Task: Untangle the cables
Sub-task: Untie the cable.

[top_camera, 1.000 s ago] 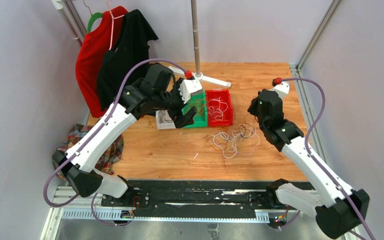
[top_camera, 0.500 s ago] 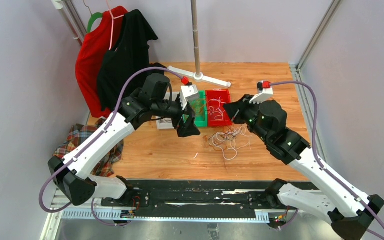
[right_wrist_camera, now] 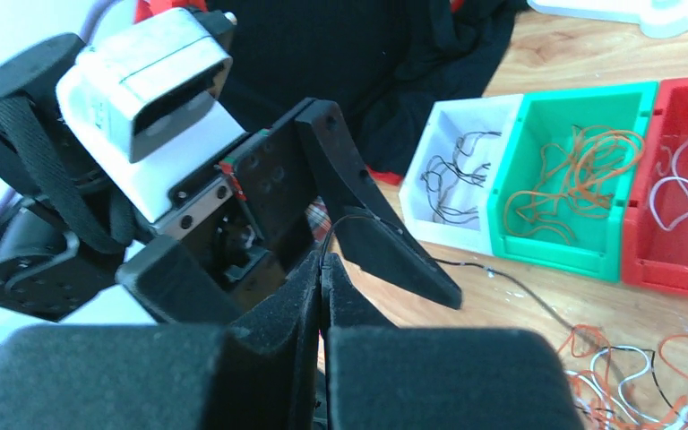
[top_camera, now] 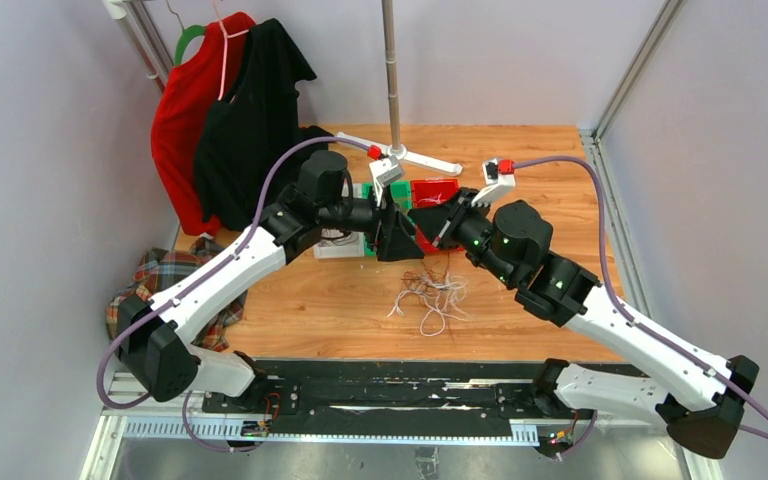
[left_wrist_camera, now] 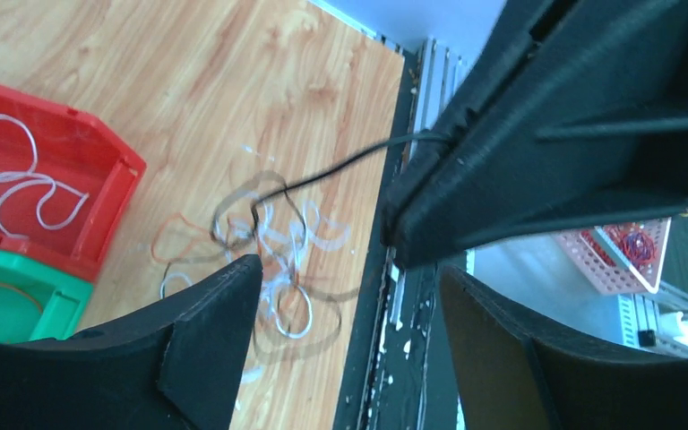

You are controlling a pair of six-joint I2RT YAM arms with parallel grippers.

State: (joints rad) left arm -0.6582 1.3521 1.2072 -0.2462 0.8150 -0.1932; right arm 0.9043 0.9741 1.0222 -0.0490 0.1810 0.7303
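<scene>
Honestly, with the right gripper [right_wrist_camera: 322, 269] pinched shut on a black wire [left_wrist_camera: 322, 179] rising from the tangle [top_camera: 430, 300] on the table [top_camera: 310, 300], I'd close the wide-open left gripper [left_wrist_camera: 349, 269] low on it, then pull slowly.

left arm [top_camera: 222, 277] and right arm [top_camera: 625, 328] white shells, black joints, purple cables [top_camera: 560, 158] looped alongside, red buttons [top_camera: 506, 166], black wedge claw fingers [left_wrist_camera: 202, 340]

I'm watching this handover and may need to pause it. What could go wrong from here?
1. The thin black wire pinched in the shut right gripper trails into the loose tangle of white, orange and black wires; pulling may drag the whole clump.
2. The open left gripper straddles the right gripper's tip; closing there, it might clamp that tip or miss the wire.
</scene>
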